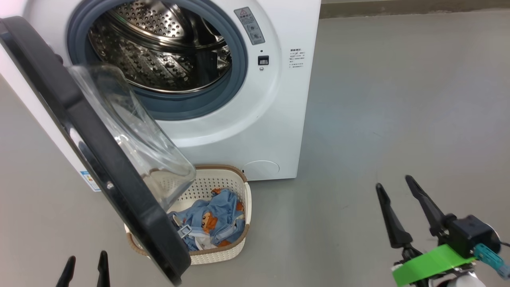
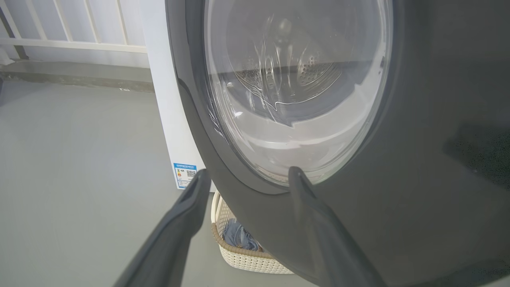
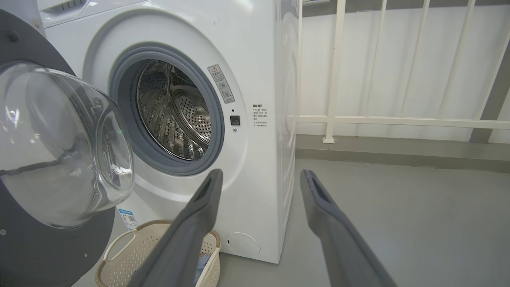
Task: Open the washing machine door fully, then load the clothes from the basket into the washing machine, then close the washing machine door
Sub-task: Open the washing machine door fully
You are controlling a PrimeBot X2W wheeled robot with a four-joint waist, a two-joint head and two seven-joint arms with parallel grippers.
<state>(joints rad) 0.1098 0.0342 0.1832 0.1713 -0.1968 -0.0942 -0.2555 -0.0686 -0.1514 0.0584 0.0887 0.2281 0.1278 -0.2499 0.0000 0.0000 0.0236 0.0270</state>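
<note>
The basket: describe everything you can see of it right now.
The basket is a small cream-white perforated plastic tub, rounded rectangular, with a brown rim and a cut-out side handle. It stands upright on the grey floor just in front of the washing machine, below the drum opening. Light blue bear-print clothes lie crumpled inside. The open washing machine door overlaps its left part in the head view; contact cannot be told.

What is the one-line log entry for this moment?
door: open | clothes: in basket | drum: no clothes seen | left gripper: open, empty, near door | right gripper: open, empty
</note>
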